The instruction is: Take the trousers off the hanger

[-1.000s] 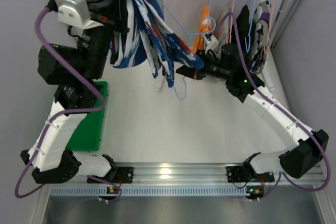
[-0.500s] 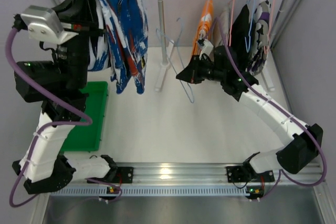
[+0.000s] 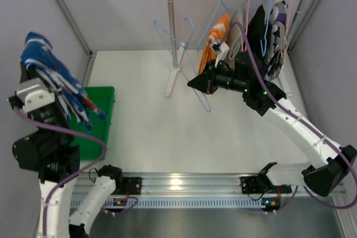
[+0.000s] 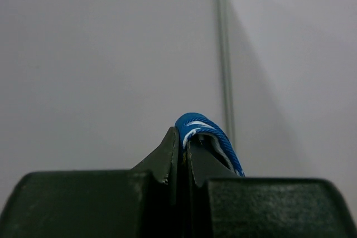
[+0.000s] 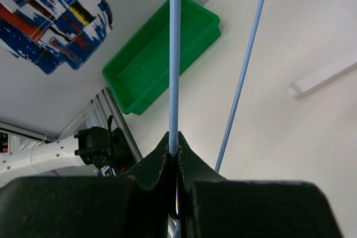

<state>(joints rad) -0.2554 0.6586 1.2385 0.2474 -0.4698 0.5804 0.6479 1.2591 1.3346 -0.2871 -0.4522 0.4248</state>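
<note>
The blue trousers with white pattern (image 3: pixel 53 73) hang from my left gripper (image 3: pixel 32 45) at the far left, above the green bin (image 3: pixel 109 116). In the left wrist view the gripper (image 4: pixel 181 137) is shut on a blue fold of the cloth (image 4: pixel 203 124). My right gripper (image 3: pixel 196 82) is shut on the wire of a bare light blue hanger (image 3: pixel 176 42) beside the rack pole. In the right wrist view the gripper (image 5: pixel 174 137) pinches that wire (image 5: pixel 174 54). The orange trousers (image 3: pixel 217 32) and the grey trousers (image 3: pixel 239 23) hang on hangers at the back right.
A white rack pole (image 3: pixel 171 20) stands at the back centre on white feet (image 3: pixel 174 79). A dark garment with purple and white (image 3: pixel 274 32) hangs at the far right. Grey walls close in on both sides. The green bin also shows in the right wrist view (image 5: pixel 162 59).
My left arm has swung the blue trousers left and down, away from the rack and off the hanger, to above the green bin. My right gripper has kept hold of the hanger, which is bare now.
</note>
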